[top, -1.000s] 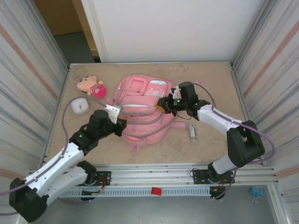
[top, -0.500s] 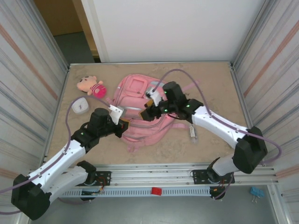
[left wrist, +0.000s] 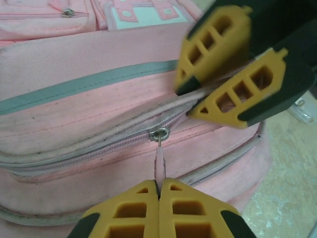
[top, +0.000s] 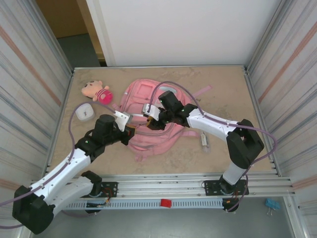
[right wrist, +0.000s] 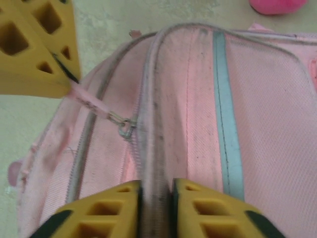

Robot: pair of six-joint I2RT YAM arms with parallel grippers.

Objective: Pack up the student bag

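Seemingly unzipping the student bag: left jaws clamp the zipper pull, right jaws pinch the seam; a steady tug should follow.

No writing, label, brand, number or sign can be read anywhere. On the student bag, a pale patch on an upper pocket carries only pink shapes, cut off at the frame edge, and no letter can be made out of them. In the view from above, the front panels of the student bag are seen too small for any print to be told.
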